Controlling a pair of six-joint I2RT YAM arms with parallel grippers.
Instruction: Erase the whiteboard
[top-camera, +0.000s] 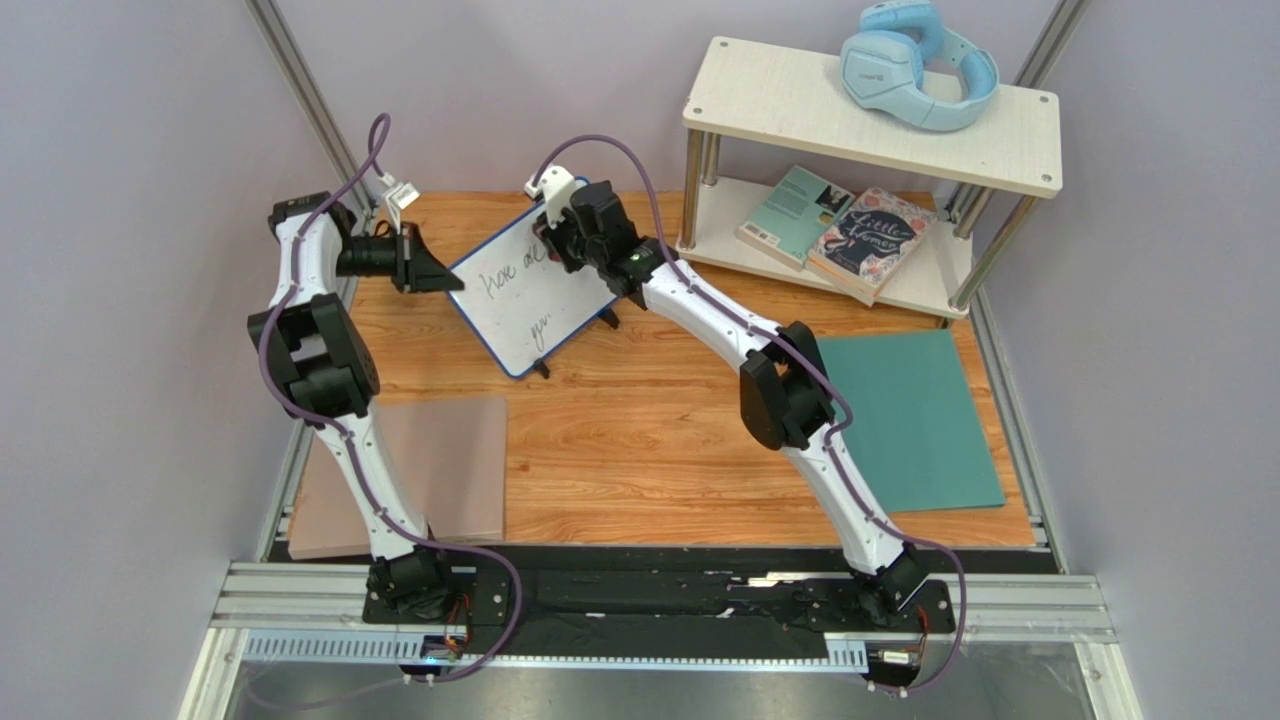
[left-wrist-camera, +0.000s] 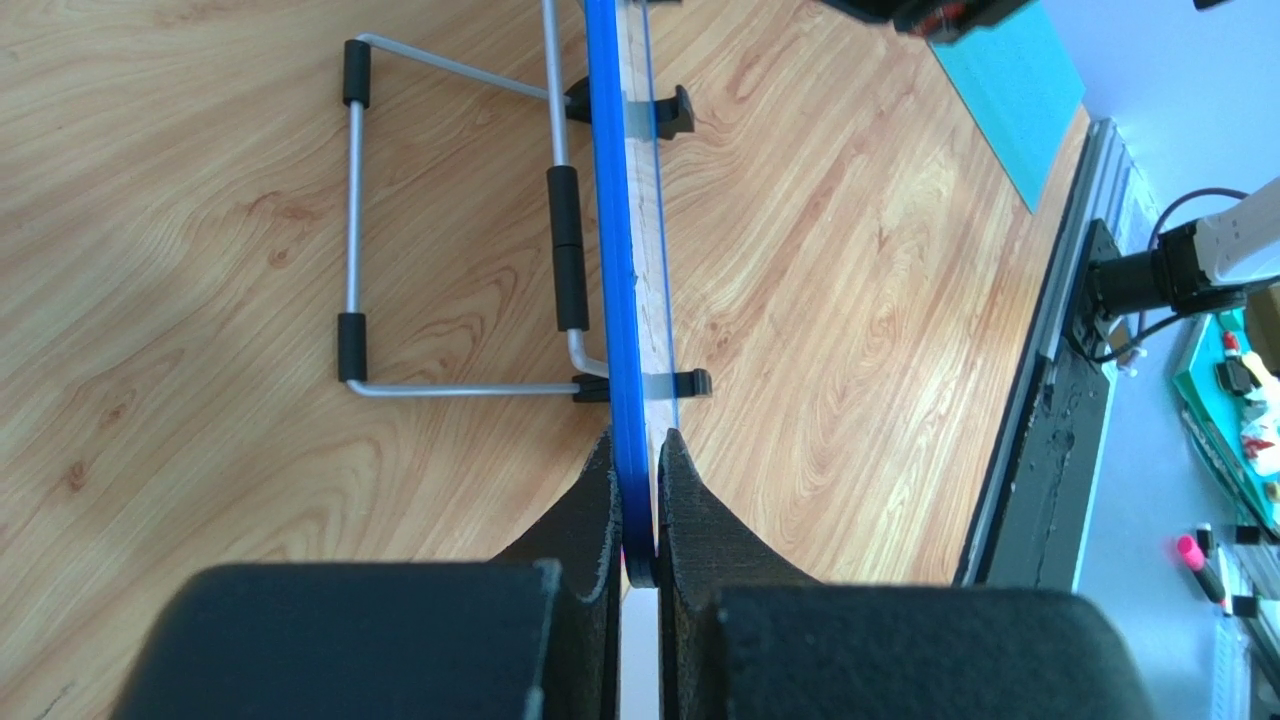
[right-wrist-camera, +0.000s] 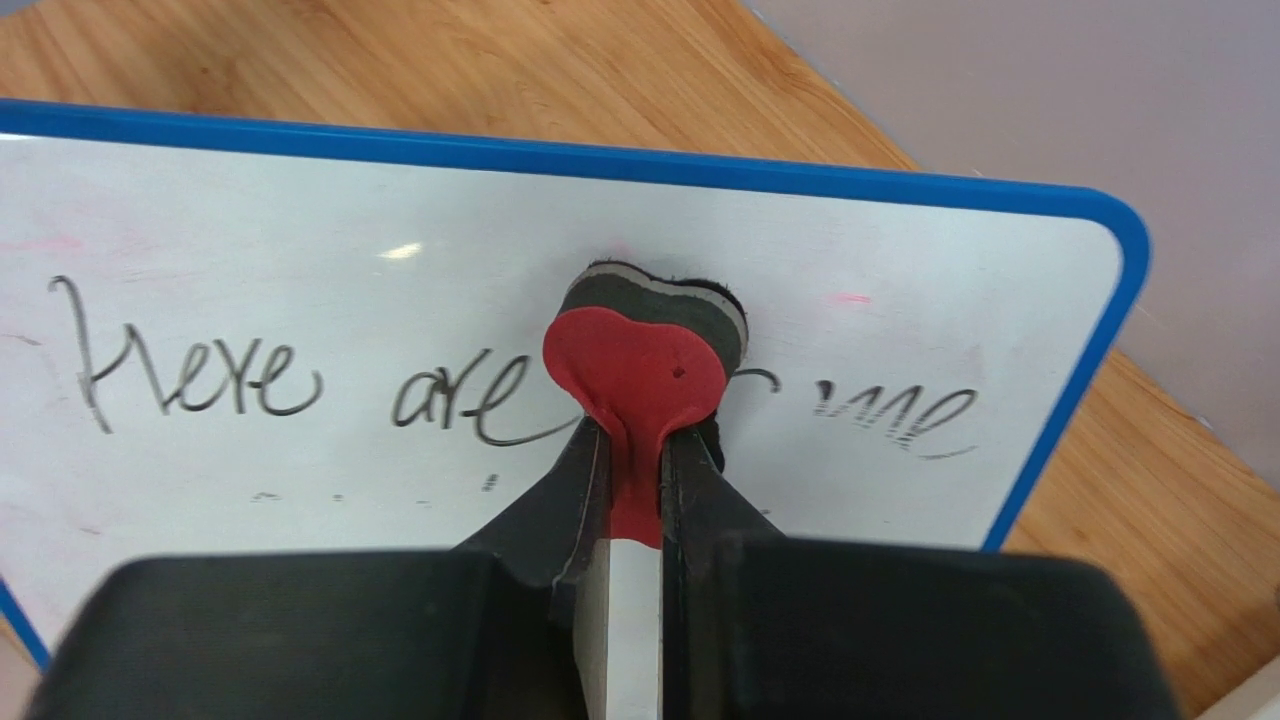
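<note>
Starting at the near edge of the worktop (top-camera: 661, 435): pinkish-brown mat (top-camera: 451, 465) at the near left corner, partly covered by the left arm. Teal mat (top-camera: 917, 428) along the right edge, one corner hidden behind the right arm.

Further in, toward the far left corner: the whiteboard (top-camera: 526, 293), propped at a tilt on a wire stand (left-wrist-camera: 451, 225) with black feet. Left end effector (left-wrist-camera: 639, 480) pinched tight on the board's blue frame at its left end, seen edge-on from the left wrist. Right end effector (right-wrist-camera: 639, 450) clamped on a red eraser (right-wrist-camera: 639, 353), black felt against the white face, right in the line of black handwriting. Readable there: "Here are", then a stretch hidden behind the eraser, then something like "me", smudged. Second line below too faint to make out.

At the far right corner, a two-tier shelf (top-camera: 872, 113): blue headphones (top-camera: 920, 60) on top, two books (top-camera: 842, 225) on the lower tier, titles hard to read.
</note>
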